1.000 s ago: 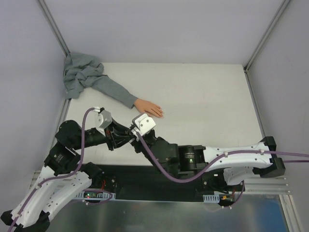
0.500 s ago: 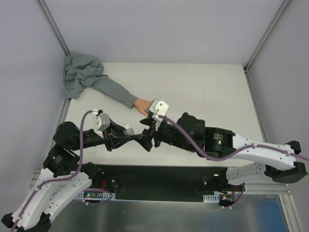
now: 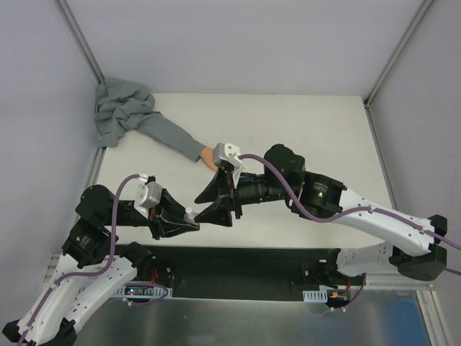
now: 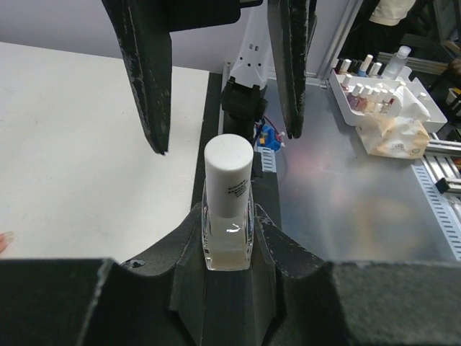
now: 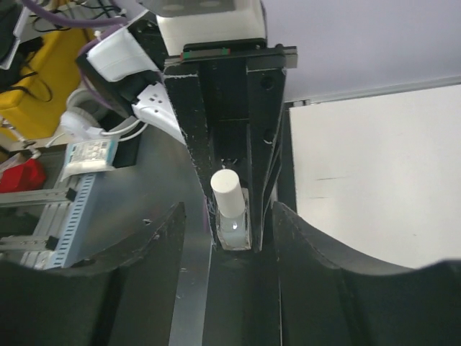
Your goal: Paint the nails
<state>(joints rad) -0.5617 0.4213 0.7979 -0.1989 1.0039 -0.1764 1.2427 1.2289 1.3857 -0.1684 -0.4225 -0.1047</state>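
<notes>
Since a second ago the right arm has swung up across mid-frame and the left arm has pulled back toward lower left; left gripper (image 4: 228, 223) clamped on the small clear bottle (image 4: 229, 189) (white cap up); right gripper (image 4: 225, 139) spread wide, fingers (image 4: 146, 79) either side of the cap, not touching; fake hand (image 3: 207, 156) left of centre, grey sleeve (image 3: 164, 132) running to upper left; nails hidden under the right arm.

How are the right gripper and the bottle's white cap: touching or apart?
Apart. The left wrist view shows the open right gripper with a finger on each side of the white cap, and a clear gap at both.
</notes>
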